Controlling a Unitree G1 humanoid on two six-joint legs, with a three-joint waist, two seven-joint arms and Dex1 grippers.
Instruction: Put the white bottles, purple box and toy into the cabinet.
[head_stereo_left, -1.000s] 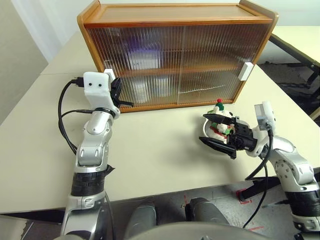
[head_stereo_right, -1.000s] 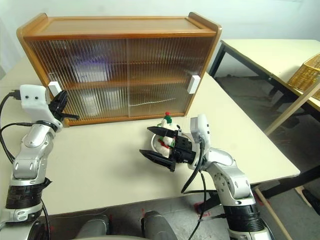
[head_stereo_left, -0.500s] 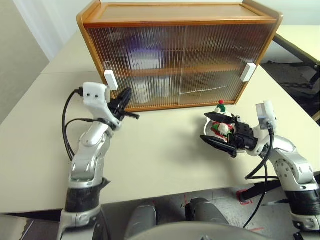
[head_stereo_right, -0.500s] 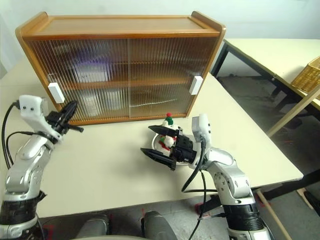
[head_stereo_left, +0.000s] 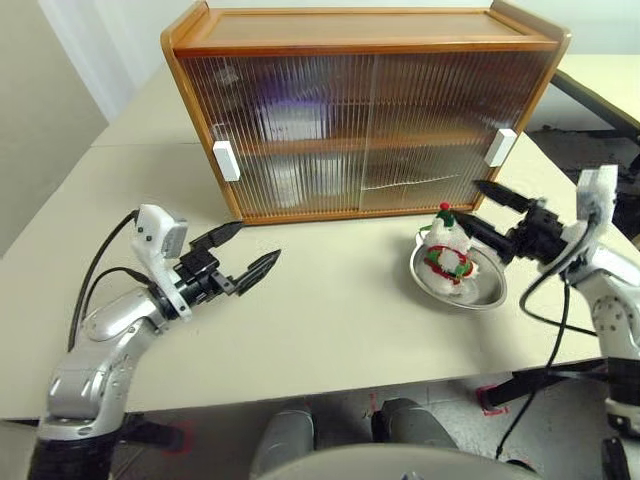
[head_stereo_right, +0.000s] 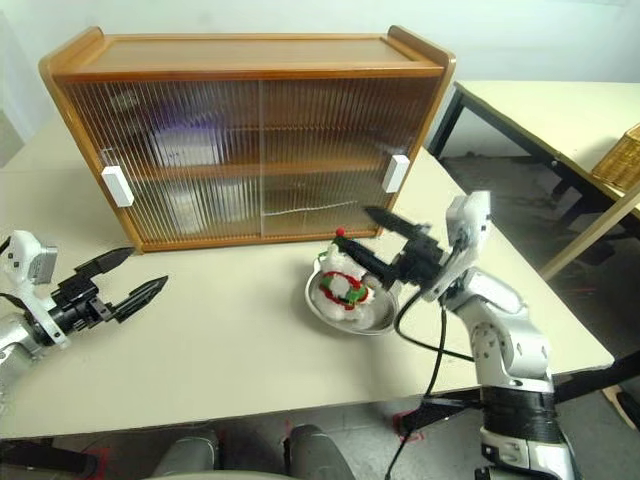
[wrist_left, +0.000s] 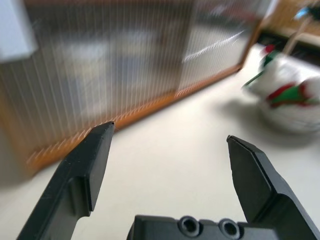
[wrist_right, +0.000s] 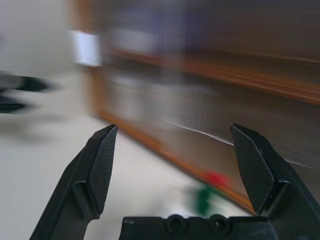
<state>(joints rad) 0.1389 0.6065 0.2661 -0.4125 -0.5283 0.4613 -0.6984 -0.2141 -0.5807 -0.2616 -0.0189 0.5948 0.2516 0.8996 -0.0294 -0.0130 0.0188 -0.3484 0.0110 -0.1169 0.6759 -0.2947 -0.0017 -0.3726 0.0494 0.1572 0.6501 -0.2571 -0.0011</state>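
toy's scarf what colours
Red and green, on the white toy in the metal bowl; clearest in the left eye view.

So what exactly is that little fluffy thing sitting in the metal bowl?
It is a small white plush toy with a green hat and a red-and-green scarf. It sits upright in a round silver bowl on the table, just in front of the closed cabinet. Neither gripper touches it.

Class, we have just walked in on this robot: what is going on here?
Nothing is held right now. The toy sits in a metal bowl on the table, in front of the cabinet, whose doors are shut. The right tool hangs open beside the toy; the left tool is open over bare tabletop.
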